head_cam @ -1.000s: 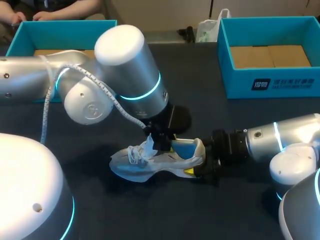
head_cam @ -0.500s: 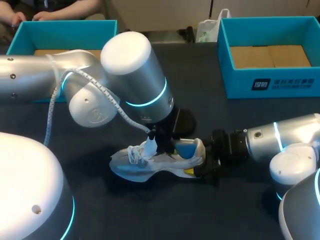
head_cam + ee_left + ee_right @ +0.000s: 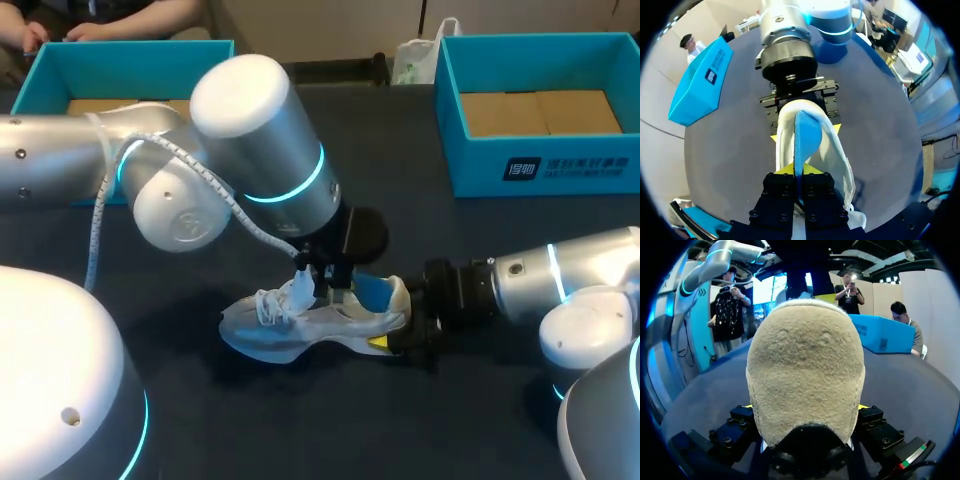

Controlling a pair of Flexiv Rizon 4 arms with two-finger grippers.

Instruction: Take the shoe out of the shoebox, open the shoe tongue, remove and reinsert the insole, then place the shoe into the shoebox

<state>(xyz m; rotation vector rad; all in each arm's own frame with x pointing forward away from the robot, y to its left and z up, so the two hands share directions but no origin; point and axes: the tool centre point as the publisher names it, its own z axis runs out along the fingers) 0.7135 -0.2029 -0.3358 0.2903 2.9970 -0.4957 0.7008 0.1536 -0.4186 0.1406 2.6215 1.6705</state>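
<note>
Pinching the blue insole (image 3: 807, 135) between fingers pressed nearly together, the left gripper (image 3: 798, 172) hangs over the white shoe (image 3: 290, 325), which lies on the dark table (image 3: 480, 420) directly under it. Just to the right, the right gripper (image 3: 805, 407) clamps the heel from both sides. The teal shoebox (image 3: 560, 165) stands well apart from both grippers.

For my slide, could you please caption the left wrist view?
Left gripper pinches the blue insole inside the white shoe clamped by the right gripper.
</note>
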